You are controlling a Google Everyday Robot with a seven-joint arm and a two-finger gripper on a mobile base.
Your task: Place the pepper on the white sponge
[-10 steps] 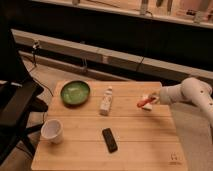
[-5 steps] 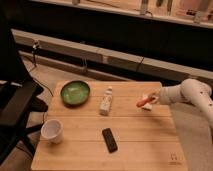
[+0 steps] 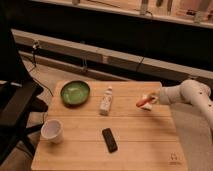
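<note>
The small red-orange pepper point(image 3: 143, 102) is at the right side of the wooden table point(image 3: 135, 150), right at the tip of my gripper point(image 3: 149, 99). The gripper reaches in from the right on a white arm point(image 3: 187, 94). A small whitish patch just under and beside the pepper looks like the white sponge point(image 3: 149, 107); most of it is hidden by the pepper and gripper. I cannot tell whether the pepper rests on it or is held just above it.
A green bowl point(image 3: 75, 92) sits at the table's back left. A white bottle point(image 3: 105, 100) stands mid-table. A white cup point(image 3: 52, 131) is at the front left, a black remote point(image 3: 109, 140) at the front middle. A black chair point(image 3: 15, 112) stands left of the table.
</note>
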